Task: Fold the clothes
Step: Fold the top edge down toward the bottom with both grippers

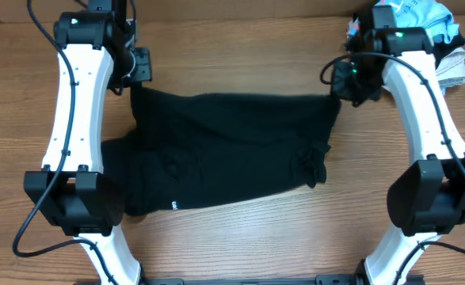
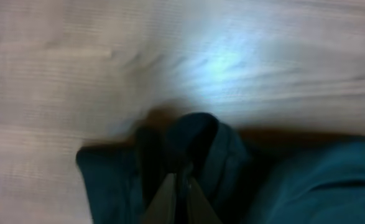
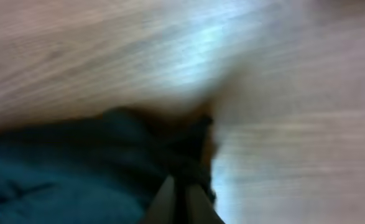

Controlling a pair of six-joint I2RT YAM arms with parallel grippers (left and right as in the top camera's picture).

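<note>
Closest to the wrist cameras sit our left gripper [image 2: 181,196] and right gripper [image 3: 182,198]. Each is pinched to a thin pale wedge with dark cloth bunched over its tip, so we read both as clenched on a far corner of the black fabric garment [image 1: 232,150]. That garment lies spread across the middle of the brown wooden table [image 1: 216,32], its far edge running between our two grippers and its near-left part rumpled beside our left arm. A heap of light blue and white clothes [image 1: 442,24] sits at the far right corner.

As we judge it, each hold looks like a small pinch. A corner could slip out if we lift or pull unevenly, which would leave the fold skewed. Too much tension between us could drag the whole piece across the table.

Both wrist views are blurred, so how much cloth we hold is unclear. Our left arm hides part of the garment, and we cannot tell what kind of garment it is.
</note>
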